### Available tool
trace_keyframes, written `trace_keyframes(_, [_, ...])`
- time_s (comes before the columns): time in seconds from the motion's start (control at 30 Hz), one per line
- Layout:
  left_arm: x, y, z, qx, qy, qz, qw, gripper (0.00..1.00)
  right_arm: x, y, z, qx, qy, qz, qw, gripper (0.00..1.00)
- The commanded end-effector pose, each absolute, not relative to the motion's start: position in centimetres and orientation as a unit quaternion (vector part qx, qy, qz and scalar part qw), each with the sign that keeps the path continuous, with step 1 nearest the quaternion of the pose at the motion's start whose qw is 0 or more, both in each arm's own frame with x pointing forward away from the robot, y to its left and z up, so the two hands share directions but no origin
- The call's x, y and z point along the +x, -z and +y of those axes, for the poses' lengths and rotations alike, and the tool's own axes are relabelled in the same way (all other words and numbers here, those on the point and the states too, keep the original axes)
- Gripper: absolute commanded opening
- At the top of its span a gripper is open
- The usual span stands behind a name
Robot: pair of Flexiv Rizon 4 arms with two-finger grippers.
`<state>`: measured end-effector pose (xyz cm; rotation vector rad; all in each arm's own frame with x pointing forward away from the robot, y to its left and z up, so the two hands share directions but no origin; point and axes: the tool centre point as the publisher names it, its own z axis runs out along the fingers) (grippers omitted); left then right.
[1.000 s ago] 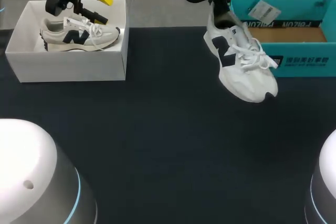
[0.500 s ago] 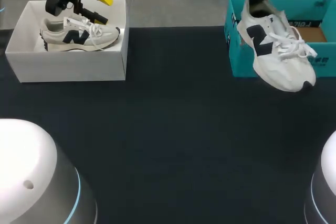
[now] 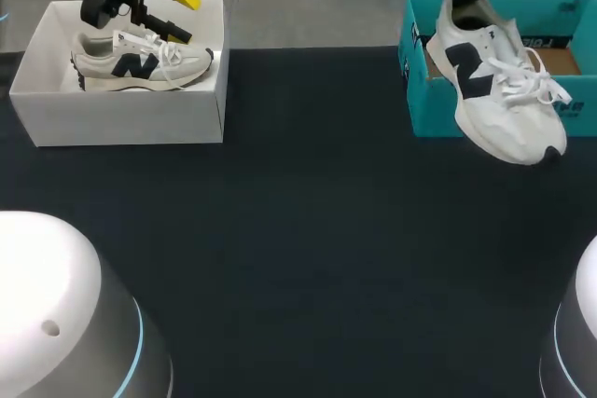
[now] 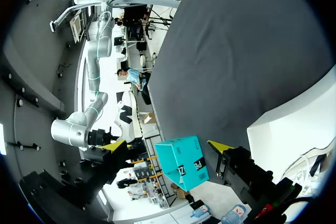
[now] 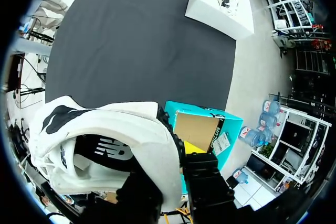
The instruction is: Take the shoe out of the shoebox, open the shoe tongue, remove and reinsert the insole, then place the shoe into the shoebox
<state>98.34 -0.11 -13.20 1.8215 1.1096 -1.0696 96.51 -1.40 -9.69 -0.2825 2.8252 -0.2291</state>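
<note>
Two shoes, two boxes: the right gripper pinches one white shoe by its heel over the front of the teal shoebox, while the left gripper hangs open-fingered above the other shoe in the white box.

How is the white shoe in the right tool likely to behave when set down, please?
Probably light: the right tool holds the shoe up by its heel rim alone. Its loose laces may snag the teal box. Hanging toe-down, it likely lands toe first.

A white box with a sneaker sits on the black table.
</note>
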Motion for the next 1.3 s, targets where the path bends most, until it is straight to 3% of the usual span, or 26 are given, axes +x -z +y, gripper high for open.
trace_keyframes(0.03, [98.4,13.2,-0.1,0.711,0.416,0.432,0.368,1.0,96.5,9.6,-1.5,-0.099,0.079,0.981,0.146,0.0])
trace_keyframes(0.4, [98.4,13.2,-0.1,0.711,0.416,0.432,0.368,1.0,100.1,10.4,-6.1,-0.112,0.067,0.977,0.167,0.0])
trace_keyframes(1.3, [98.4,13.2,-0.1,0.711,0.416,0.432,0.368,1.0,106.0,14.6,-21.0,-0.005,0.108,0.989,0.104,0.0])
